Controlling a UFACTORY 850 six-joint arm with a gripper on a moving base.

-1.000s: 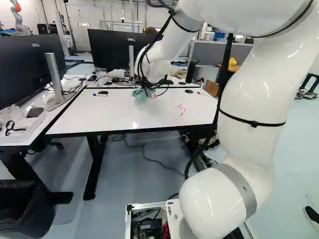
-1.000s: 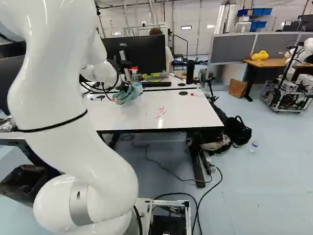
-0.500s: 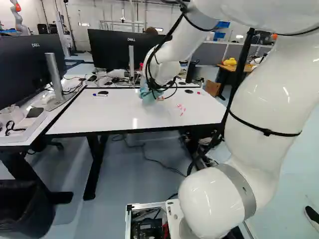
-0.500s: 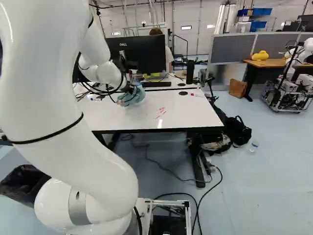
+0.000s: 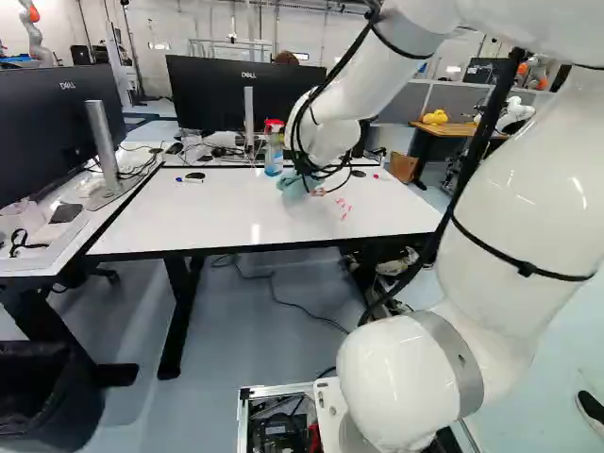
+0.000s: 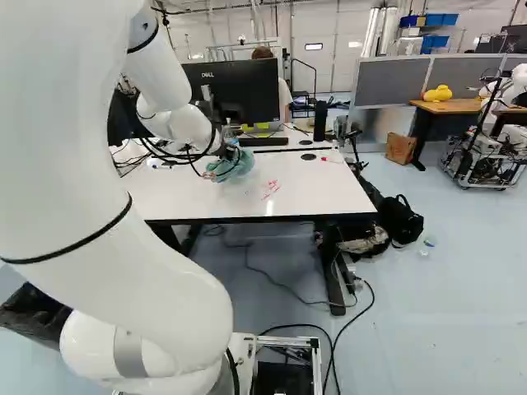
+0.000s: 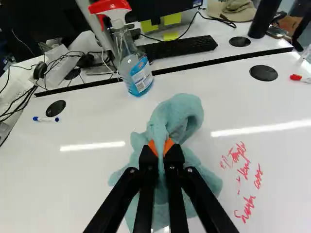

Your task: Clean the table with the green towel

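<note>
Red writing (image 7: 236,155) and a spray bottle (image 7: 136,73) share the tabletop (image 7: 77,179); the claw (image 6: 230,152) pinches the towel (image 7: 177,112), whose underside is hidden.

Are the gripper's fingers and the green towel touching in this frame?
Touching. The wrist view shows both fingers closed on a fold of the green towel, one pressing from either side.

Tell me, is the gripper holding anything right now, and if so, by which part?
Yes, the gripper holds the green towel pinched by a gathered fold near its middle, with cloth spreading out on both sides.
</note>
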